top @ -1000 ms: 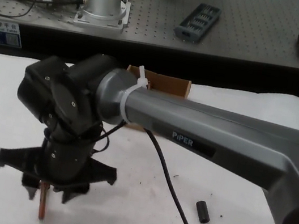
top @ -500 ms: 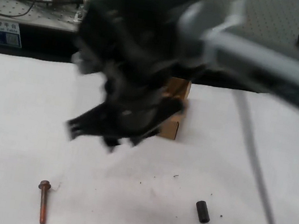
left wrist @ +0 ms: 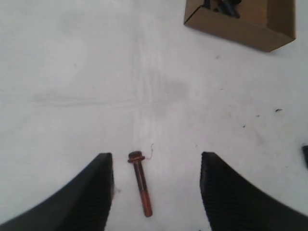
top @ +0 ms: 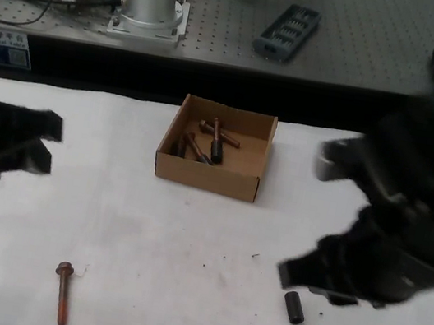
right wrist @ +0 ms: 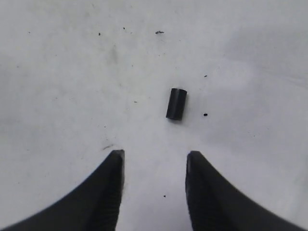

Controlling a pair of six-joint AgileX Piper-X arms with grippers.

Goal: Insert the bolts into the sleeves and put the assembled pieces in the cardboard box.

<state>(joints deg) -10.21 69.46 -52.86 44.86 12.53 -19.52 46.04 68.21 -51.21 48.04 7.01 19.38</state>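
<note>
Bolt [left wrist: 140,183]: coppery, flat near the bench's front edge, left side. Likely rigid, light, apt to roll; take at mid-shank.
Sleeve [right wrist: 176,103]: black, short, near the front edge, right side. Likely stiff, smooth; grip across its sides.
Cardboard box [top: 206,176]: mid-bench, holds assembled pieces.
Left gripper [left wrist: 155,161]: fingers wide apart, empty, near the bolt.
Right gripper [right wrist: 155,155]: fingers apart, empty, near the sleeve.

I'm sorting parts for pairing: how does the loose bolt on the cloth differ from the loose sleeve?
Colour: the bolt is copper-brown, the sleeve black. Shape: the bolt is long and thin with a flanged head; the sleeve is a short plain cylinder. Place: the bolt lies before the open left pincer, the sleeve before the open right pincer. Both lie flat on the white cloth, ungripped, outside the cardboard box.
</note>
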